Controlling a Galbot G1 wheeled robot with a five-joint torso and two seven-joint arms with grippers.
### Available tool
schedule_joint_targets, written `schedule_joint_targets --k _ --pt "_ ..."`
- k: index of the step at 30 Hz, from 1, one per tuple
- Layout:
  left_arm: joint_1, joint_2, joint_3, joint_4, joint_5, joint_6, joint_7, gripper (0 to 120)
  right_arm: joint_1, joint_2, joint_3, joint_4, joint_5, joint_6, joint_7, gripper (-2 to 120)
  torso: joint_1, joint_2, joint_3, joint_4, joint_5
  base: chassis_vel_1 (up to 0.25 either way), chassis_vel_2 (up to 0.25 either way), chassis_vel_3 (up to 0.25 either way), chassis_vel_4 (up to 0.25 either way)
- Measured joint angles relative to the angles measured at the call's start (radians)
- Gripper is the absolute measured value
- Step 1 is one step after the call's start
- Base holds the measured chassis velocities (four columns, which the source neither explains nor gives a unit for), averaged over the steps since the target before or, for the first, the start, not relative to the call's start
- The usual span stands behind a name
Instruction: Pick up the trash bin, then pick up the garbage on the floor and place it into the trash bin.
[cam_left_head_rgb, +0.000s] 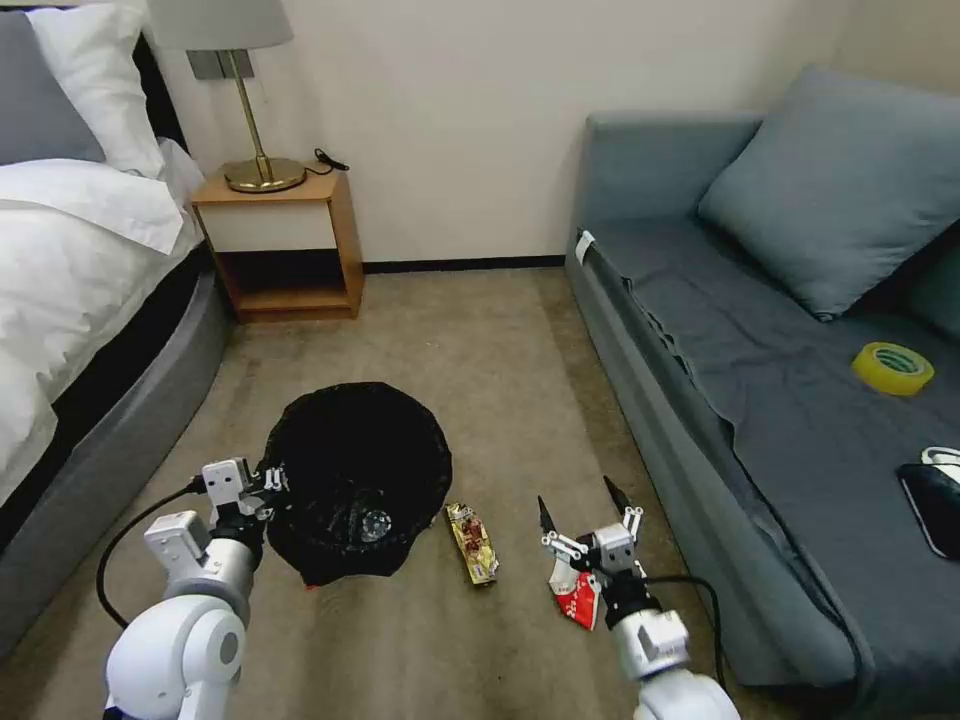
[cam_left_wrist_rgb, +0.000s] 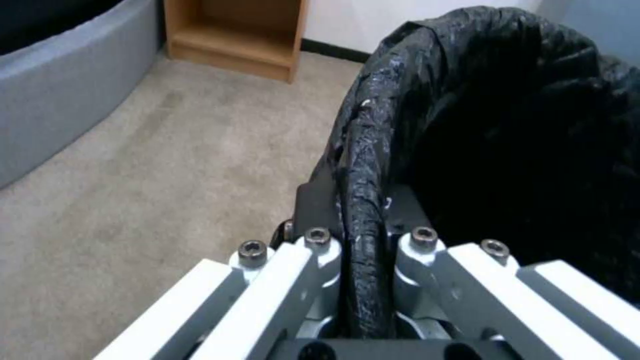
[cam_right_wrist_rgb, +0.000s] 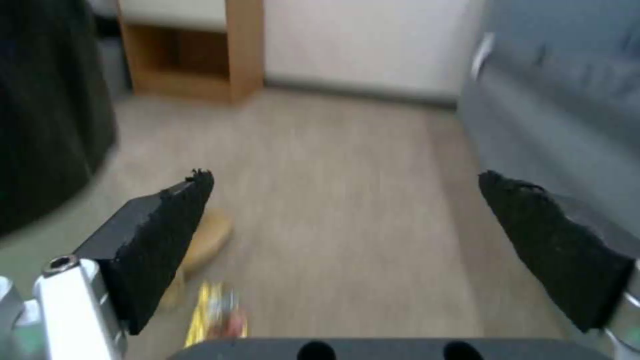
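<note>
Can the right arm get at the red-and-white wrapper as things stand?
Probably yes. The right gripper hangs with jaws open directly over the red-and-white wrapper on bare carpet; nothing lies between them, and the sofa stands off to the side.

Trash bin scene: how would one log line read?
left hand: shut on trash bin rim | right hand: open above red-and-white wrapper | snack wrapper: on floor

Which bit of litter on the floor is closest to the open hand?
The red-and-white wrapper, lying right beneath the right gripper with its fingers spread. The narrow multicoloured snack wrapper lies farther off, beside the trash bin.
</note>
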Motion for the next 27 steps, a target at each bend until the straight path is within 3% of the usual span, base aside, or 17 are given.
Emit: schedule_joint_targets --k 2,3,7,8,10,12,13,16,21,27 --pt "0.000 -0.007 0.000 0.014 0.012 -0.010 0.010 5 0.053 -0.044 -0.057 -0.028 0.091 -0.101 0.063 100 0.000 0.000 0.000 0.0000 0.0000 0.000 0.000 0.000 0.000" --pt "0.000 -0.007 0.000 0.014 0.012 -0.010 0.010 5 0.053 -0.044 -0.057 -0.028 0.091 -0.101 0.063 100 0.000 0.000 0.000 0.0000 0.0000 0.000 0.000 0.000 0.000" --pt "-0.010 0.001 -0.008 0.043 0.009 -0.019 0.025 5 0.200 -0.121 -0.173 -0.083 0.372 -0.352 0.208 100 0.000 0.000 0.000 0.0000 0.0000 0.000 0.000 0.000 0.000" --pt "-0.010 0.001 -0.008 0.043 0.009 -0.019 0.025 5 0.200 -0.121 -0.173 -0.083 0.372 -0.352 0.208 100 0.000 0.000 0.000 0.0000 0.0000 0.000 0.000 0.000 0.000" --pt "-0.023 0.010 -0.014 0.060 -0.002 -0.019 0.030 5 0.304 -0.142 -0.242 -0.121 0.523 -0.448 0.290 100 0.000 0.000 0.000 0.0000 -0.0003 0.000 0.000 0.000 0.000" --pt "-0.039 0.018 -0.020 0.076 -0.012 -0.019 0.033 5 0.394 -0.142 -0.304 -0.166 0.674 -0.521 0.378 100 0.000 0.000 0.000 0.0002 -0.0003 0.000 0.000 0.000 0.000" --pt "-0.039 0.018 -0.020 0.076 -0.012 -0.019 0.033 5 0.394 -0.142 -0.304 -0.166 0.674 -0.521 0.378 100 0.000 0.000 0.000 0.0002 -0.0003 0.000 0.000 0.000 0.000" --pt "-0.066 0.030 -0.029 0.103 -0.025 -0.015 0.035 5 0.521 -0.104 -0.373 -0.268 0.893 -0.636 0.534 100 0.000 0.000 0.000 0.0001 -0.0004 0.000 0.000 0.000 0.000" --pt "-0.080 0.039 -0.034 0.123 -0.033 -0.014 0.041 5 0.621 -0.044 -0.393 -0.394 1.103 -0.705 0.631 100 0.000 0.000 0.000 0.0002 -0.0002 0.000 0.000 0.000 0.000" --pt "-0.089 0.039 -0.037 0.150 -0.037 -0.022 0.051 5 0.680 -0.010 -0.375 -0.539 1.137 -0.725 0.642 100 0.000 0.000 0.000 0.0001 -0.0003 0.000 0.000 0.000 0.000"
